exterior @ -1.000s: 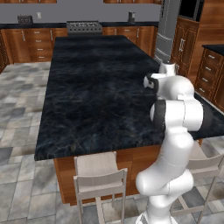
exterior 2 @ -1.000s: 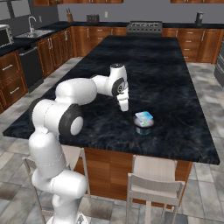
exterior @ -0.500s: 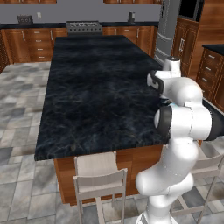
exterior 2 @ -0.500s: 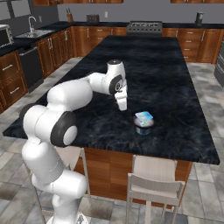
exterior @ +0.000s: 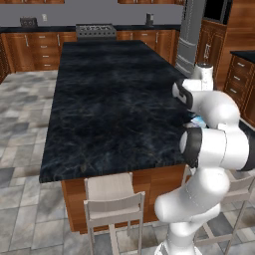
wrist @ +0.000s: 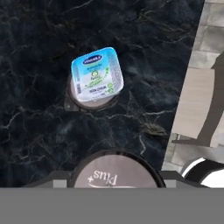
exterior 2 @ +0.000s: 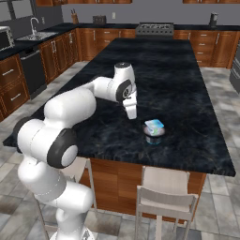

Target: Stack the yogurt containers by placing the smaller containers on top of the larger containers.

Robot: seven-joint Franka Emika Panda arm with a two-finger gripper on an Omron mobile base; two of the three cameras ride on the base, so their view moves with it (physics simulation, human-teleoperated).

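Black marbled stone forms the top of the island table (exterior 2: 192, 89), and the stack stands near its front edge. A small squarish yogurt tub (wrist: 96, 74) with a light-blue and white printed top sits on a larger round yogurt container (wrist: 92, 103). It rests slightly askew, so the brownish-grey lid shows past its lower side. In the right base view the same pair is the squarish tub (exterior 2: 154, 125) on the round base (exterior 2: 153, 138). Just to their left, apart from them, the gripper (exterior 2: 131, 112) points down over the table.

In the hand view the gripper (wrist: 116, 183) is clamped on a second round container (wrist: 114, 173). Its brownish-grey lid bears the word "Plus", and a dark finger tip presses it on either side. That held container is near the stack and not touching it.

A pale wooden chair (exterior 2: 166, 197) stands below the table edge in front of the stack.
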